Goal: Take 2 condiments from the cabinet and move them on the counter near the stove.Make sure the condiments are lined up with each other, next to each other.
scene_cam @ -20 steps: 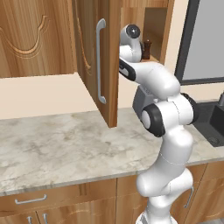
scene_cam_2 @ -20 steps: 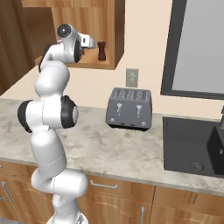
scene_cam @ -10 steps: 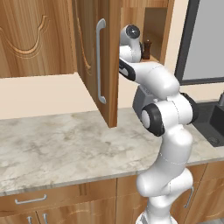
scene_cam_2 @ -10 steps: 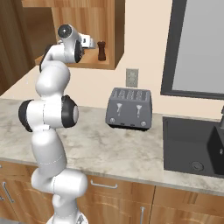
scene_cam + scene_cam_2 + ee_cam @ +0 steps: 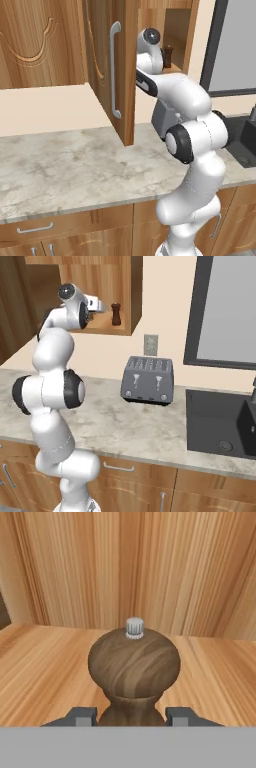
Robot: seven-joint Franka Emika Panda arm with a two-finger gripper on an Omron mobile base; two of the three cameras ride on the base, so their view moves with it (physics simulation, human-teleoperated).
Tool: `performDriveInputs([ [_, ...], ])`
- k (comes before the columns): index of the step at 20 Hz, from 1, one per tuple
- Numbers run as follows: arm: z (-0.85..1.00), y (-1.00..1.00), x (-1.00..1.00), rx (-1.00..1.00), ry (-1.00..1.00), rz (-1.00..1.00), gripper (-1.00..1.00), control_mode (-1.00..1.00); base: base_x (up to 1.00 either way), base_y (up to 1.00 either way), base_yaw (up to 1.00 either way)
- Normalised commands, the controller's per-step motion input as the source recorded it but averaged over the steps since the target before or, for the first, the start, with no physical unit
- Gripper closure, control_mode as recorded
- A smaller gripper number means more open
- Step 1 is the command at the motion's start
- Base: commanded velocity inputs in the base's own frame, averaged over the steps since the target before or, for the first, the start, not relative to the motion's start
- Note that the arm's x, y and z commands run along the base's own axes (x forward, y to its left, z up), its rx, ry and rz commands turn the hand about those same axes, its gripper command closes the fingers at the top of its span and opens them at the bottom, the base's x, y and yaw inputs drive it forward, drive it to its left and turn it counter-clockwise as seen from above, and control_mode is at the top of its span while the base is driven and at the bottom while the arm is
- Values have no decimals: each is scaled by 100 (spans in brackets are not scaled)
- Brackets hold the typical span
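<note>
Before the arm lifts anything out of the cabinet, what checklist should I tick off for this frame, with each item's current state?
1. Cabinet door swung open: ok.
2. Shaker centred between the fingertips: ok.
3. Jaws firmly closed on the shaker: cannot tell; the tips sit beside its waist, contact unclear.
4. Shaker upright on the shelf: ok.
5. Second, darker shaker apart from the gripper: ok.
6. Counter has bare room for placing: ok.

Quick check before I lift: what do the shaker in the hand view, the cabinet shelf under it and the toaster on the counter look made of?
The shaker looks like turned wood, brown with dark grain streaks and a soft sheen; its small ribbed top cap looks metallic. The cabinet shelf looks like lighter wood with straight grain, matte. The toaster reads as dark grey metal or plastic, smooth; I can't tell which.
</note>
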Motion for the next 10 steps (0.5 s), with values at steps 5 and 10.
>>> performDriveInputs([
  [5, -3, -1, -100, 0, -12, 0, 100, -100, 0, 0, 0],
  [10, 31, -16, -100, 1, -7, 0, 100, -100, 0, 0, 0],
])
